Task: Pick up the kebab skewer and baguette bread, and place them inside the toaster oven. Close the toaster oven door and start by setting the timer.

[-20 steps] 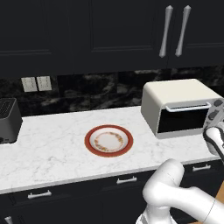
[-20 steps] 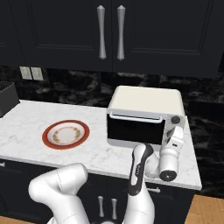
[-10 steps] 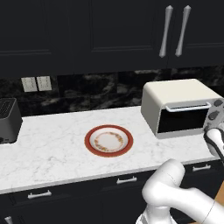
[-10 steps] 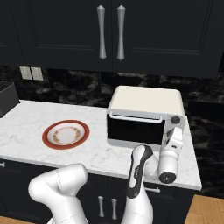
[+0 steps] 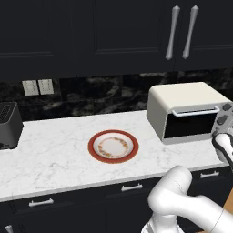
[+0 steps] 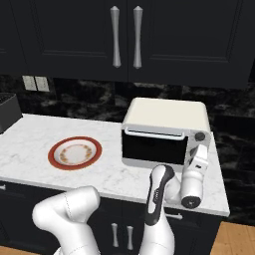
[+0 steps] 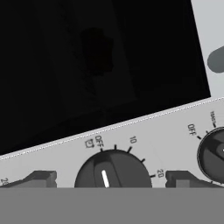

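The cream-white toaster oven (image 5: pixel 182 98) (image 6: pixel 167 115) stands at the counter's right end. Its dark glass toaster oven door (image 5: pixel 189 126) (image 6: pixel 153 148) (image 7: pixel 96 65) is closed, with the silver bar handle (image 6: pixel 154 131) along its top. My gripper (image 7: pixel 111 177) (image 6: pixel 201 153) is open and faces the control panel, its fingertips (image 7: pixel 41 177) standing on either side of the timer knob (image 7: pixel 113 168). They do not touch it. The knob's white pointer sits near OFF. A second knob (image 7: pixel 214 155) lies to the right. The kebab skewer and baguette bread are hidden from view.
An empty red-rimmed plate (image 5: pixel 93 150) (image 6: pixel 54 155) lies mid-counter. A dark slot toaster (image 5: pixel 8 125) (image 6: pixel 7 109) stands at the far left. Wall outlets (image 5: pixel 38 86) and dark upper cabinets sit behind. The counter ends just right of the oven.
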